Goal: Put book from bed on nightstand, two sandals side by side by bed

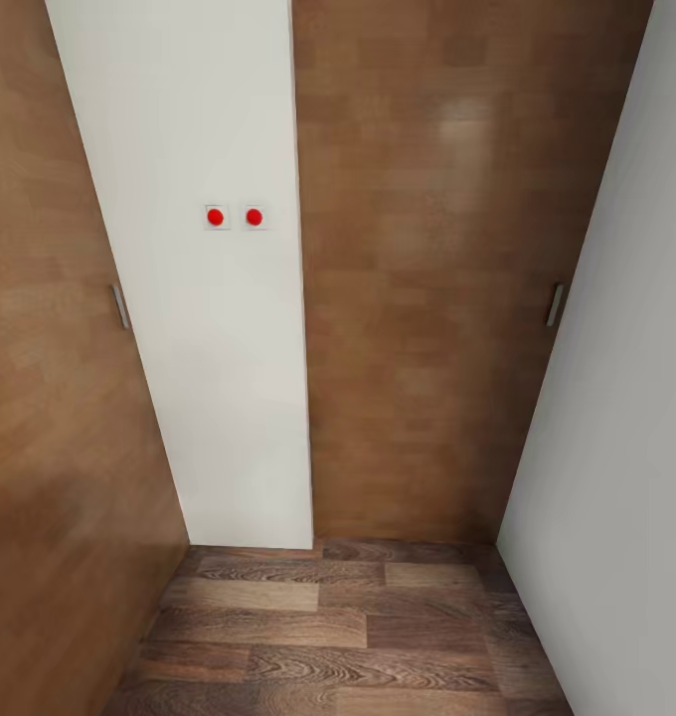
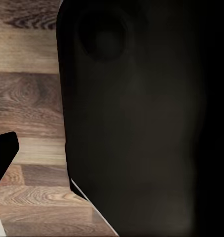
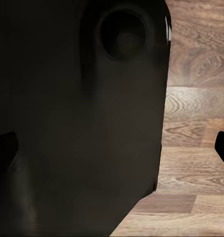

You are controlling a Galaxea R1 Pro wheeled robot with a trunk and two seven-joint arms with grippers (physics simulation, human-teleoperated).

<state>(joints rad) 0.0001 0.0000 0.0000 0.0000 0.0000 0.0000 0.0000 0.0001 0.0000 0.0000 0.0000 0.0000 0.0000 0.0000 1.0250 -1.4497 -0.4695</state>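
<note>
A: Report the near field.
B: Wood-plank floor (image 1: 338,636) underfoot. In each wrist view a large dark body of the robot (image 2: 141,123) blocks most of the frame, with floor planks beside it.
A: Jaw state?
B: Cannot tell for either gripper; only dark finger edges (image 2: 3,153) show at the frame sides.
A: Far field?
B: Brown wooden doors (image 1: 427,278) with slim handles (image 1: 555,304), and a white wall strip (image 1: 219,378) bearing two red-button switches (image 1: 234,216).
A: Task items?
B: None in view; corridor corner only.

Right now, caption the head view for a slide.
Facing a white wall panel with two red buttons, between brown wooden doors.
</note>
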